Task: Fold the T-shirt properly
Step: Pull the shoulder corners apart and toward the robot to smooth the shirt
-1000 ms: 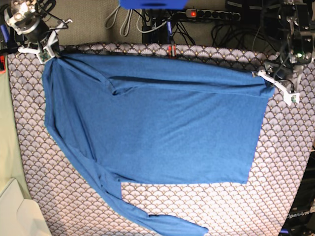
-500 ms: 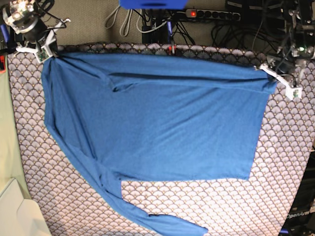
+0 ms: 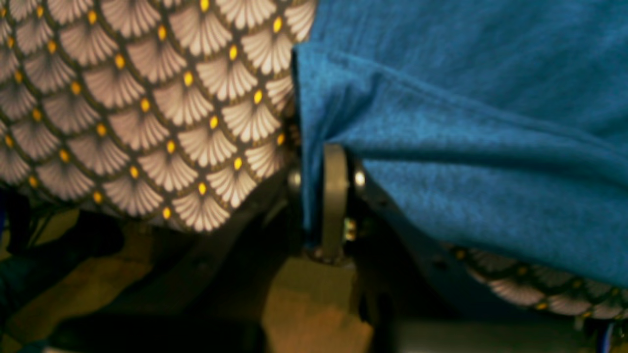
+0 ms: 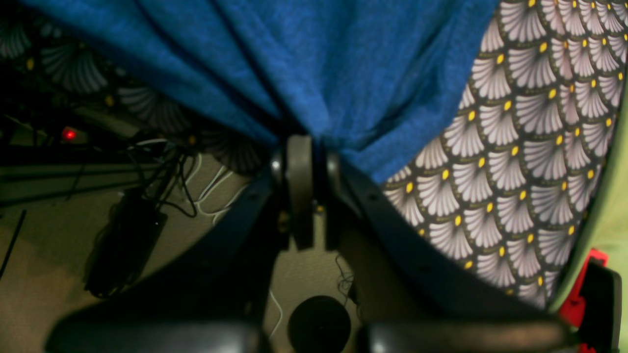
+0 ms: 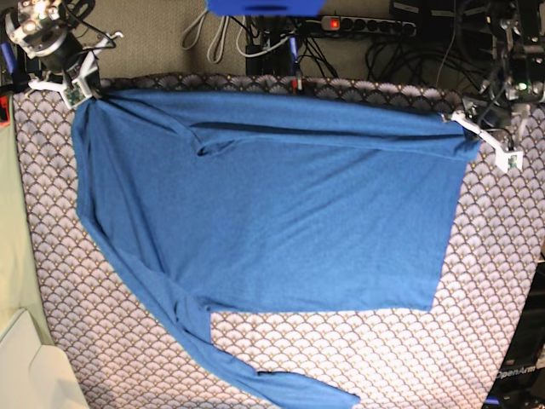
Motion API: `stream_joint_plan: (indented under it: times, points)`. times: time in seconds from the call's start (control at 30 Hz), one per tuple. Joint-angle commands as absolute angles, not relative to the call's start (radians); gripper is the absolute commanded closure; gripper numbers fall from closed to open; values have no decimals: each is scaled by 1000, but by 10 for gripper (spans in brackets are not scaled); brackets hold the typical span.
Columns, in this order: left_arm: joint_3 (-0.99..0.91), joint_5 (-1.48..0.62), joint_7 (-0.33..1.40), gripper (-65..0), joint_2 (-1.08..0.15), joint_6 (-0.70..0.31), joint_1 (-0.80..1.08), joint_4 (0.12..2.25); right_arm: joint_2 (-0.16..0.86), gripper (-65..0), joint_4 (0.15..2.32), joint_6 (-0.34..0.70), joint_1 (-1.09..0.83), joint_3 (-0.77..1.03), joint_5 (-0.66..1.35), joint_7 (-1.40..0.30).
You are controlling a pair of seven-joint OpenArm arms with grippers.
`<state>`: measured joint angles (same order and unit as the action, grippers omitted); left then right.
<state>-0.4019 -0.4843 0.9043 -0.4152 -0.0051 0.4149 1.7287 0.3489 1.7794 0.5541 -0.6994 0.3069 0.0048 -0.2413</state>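
The plain blue T-shirt (image 5: 272,204) lies spread on the scallop-patterned tablecloth (image 5: 409,358), stretched between both grippers along the far edge. One long sleeve (image 5: 255,371) trails to the near edge. My left gripper (image 5: 470,136) is shut on the shirt's far right corner; in the left wrist view its jaws (image 3: 326,162) pinch the blue cloth (image 3: 466,147). My right gripper (image 5: 83,94) is shut on the far left corner; the right wrist view shows the fabric (image 4: 319,63) bunched between its jaws (image 4: 306,147).
A power strip (image 5: 366,25) and tangled cables (image 5: 255,43) lie on the floor beyond the table's far edge. A cream-coloured box (image 5: 30,375) stands off the near left corner. A blue object (image 5: 264,7) sits at the top middle.
Both grippers pulled the shirt's far edge slightly farther back and tauter. The left gripper moved a little toward the far edge. The shirt body shifted with them.
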Motion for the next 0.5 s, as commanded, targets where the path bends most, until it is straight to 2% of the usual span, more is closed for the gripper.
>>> stream_joint_plan:
  times: [0.0, 0.47]
  points:
    - [-409, -475, 894, -3, -432, 2, 412, 1728, 360, 0, 1791, 553, -710, 315, 13, -226]
    - [-407, -475, 892, -6, -432, 2, 410, 1662, 344, -2, 1791, 553, -707, 315, 13, -237]
